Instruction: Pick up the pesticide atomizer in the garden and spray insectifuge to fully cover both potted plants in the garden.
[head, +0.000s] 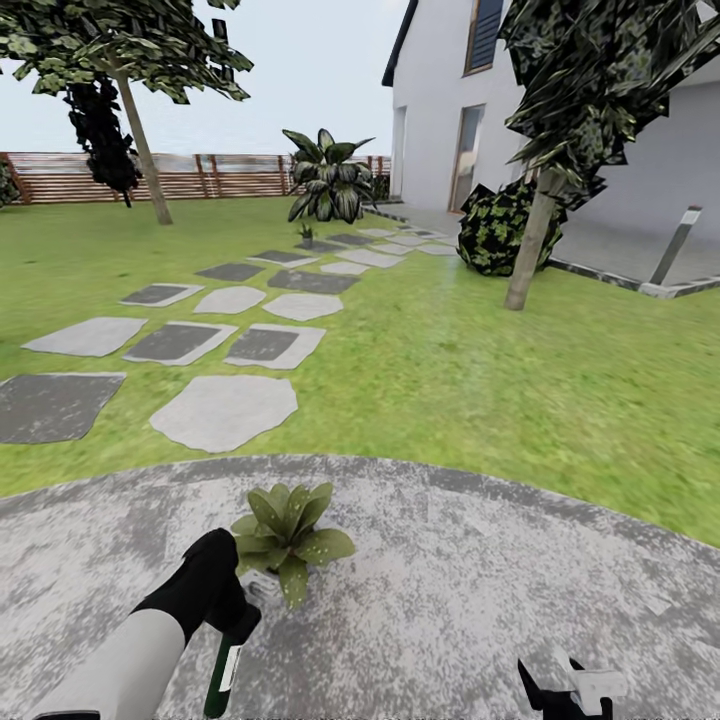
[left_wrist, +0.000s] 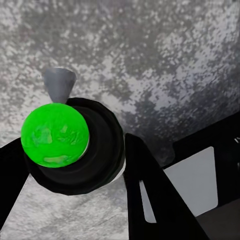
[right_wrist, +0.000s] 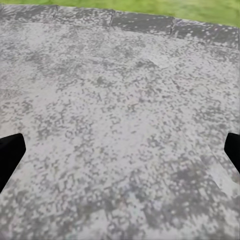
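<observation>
round grey patio, lawn and stepping stones beyond
my left gripper grasps the atomizer beside a potted plant; right gripper fingers spread over speckled paving.

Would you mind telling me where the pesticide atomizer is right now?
In the head view, the pesticide atomizer hangs from the left gripper at lower left, over the patio, beside the potted plant.

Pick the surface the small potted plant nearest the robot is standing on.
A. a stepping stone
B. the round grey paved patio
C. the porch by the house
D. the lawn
B. In the head view the potted plant sits on the speckled grey patio, well inside its curved edge, with the left end effector holding the spray bottle right beside it.
</observation>
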